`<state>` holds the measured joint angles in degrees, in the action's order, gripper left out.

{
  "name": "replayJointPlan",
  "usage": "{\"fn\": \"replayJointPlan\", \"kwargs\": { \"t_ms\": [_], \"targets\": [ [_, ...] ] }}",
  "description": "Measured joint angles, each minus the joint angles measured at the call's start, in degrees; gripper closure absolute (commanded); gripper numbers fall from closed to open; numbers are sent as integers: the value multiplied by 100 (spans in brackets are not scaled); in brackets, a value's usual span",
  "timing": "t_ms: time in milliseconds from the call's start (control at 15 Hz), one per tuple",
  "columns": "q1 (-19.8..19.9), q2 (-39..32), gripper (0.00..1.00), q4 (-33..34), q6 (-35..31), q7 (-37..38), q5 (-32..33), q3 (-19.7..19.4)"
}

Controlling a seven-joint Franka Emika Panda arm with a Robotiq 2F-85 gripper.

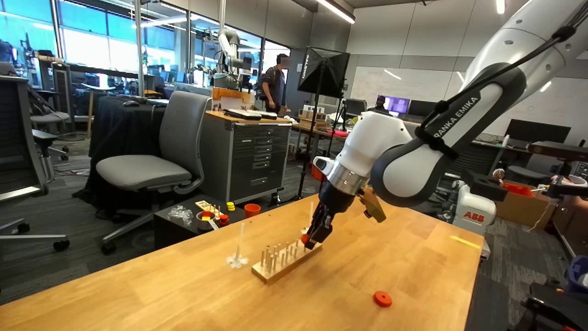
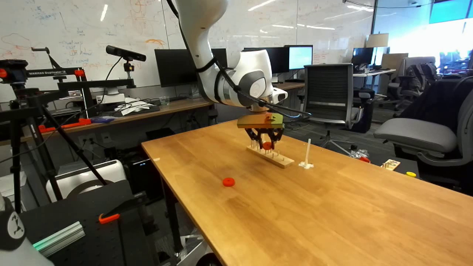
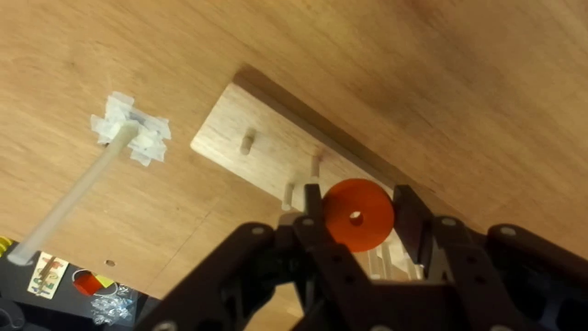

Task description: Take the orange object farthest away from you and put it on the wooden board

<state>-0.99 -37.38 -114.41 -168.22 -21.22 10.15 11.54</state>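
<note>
In the wrist view, nearest: gripper (image 3: 356,197) clamped on the orange object (image 3: 373,214), a disc with a central hole, over the wooden board (image 3: 278,155). Contact with pegs (image 3: 315,168) cannot be told. Farther: tabletop (image 3: 376,69), a pale rod (image 3: 76,192) taped to it near the board.

In an exterior view the camera looks slantwise down across the table (image 1: 330,285) toward a drawer cabinet (image 1: 257,158) and windows (image 1: 85,50). In an exterior view the camera faces a whiteboard (image 2: 273,29) over the same table, the wooden board (image 2: 277,158) toward its far side. Both exterior views share wooden board and tool (image 2: 266,146). The wrist view looks down from close above the wooden board, tool at the bottom edge.
</note>
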Motion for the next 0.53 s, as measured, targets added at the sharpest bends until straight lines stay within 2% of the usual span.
{"fn": "replayJointPlan", "kwargs": {
  "t_ms": [533],
  "targets": [
    [-67, -224, 82, 439, 522, 245, 0, -109]
  ]
}}
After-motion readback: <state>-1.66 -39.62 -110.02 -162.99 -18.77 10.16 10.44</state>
